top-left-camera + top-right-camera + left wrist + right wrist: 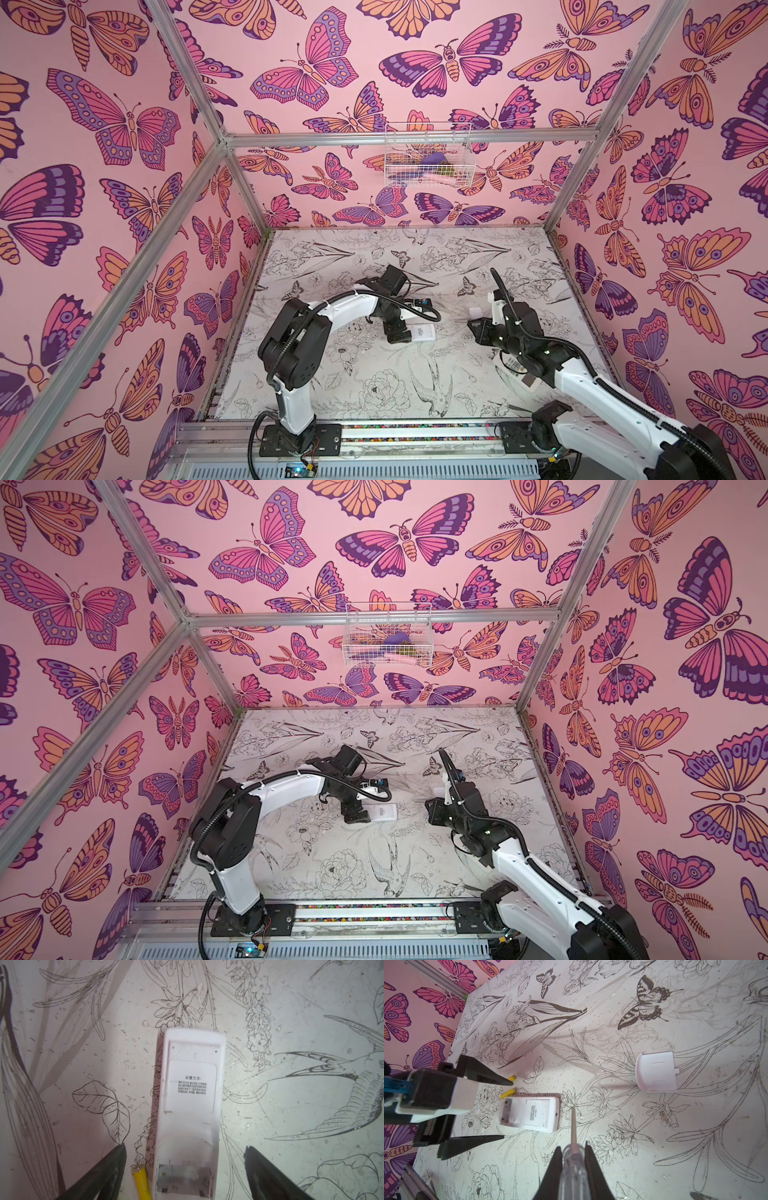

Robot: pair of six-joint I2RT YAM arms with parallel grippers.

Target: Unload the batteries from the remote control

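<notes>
Pink walls printed with big purple and orange butterflies (124,124) close the cell, and a white wire basket (428,156) hangs on the back one. Below them lies the pale table surface with black line drawings of flowers and birds (374,395). Near its middle a white rectangular plastic remote control (191,1105) lies flat with its back side up. A paper label with small print is on the back, and the battery compartment at one end stands uncovered and shows metal contacts. The inside is grey and blurred, so I cannot tell if a cell sits in it. Two small bright yellow cylindrical batteries lie on the table outside the remote: one (508,1093) just beside its long edge at the uncovered end, the second (511,1078) a little farther out, partly hidden behind a black finger. The left gripper (185,1148) hangs low over that same end with its two black pointed fingers spread wide, one on each side of the remote, touching it on neither side. The right gripper (573,1146) is pinching a slim screwdriver with a clear plastic handle and thin metal shaft (573,1159); the shaft points to the table near the remote's closed end and does not touch it. A small white curved plastic cover (656,1072) lies alone on the table, well apart from the remote.
</notes>
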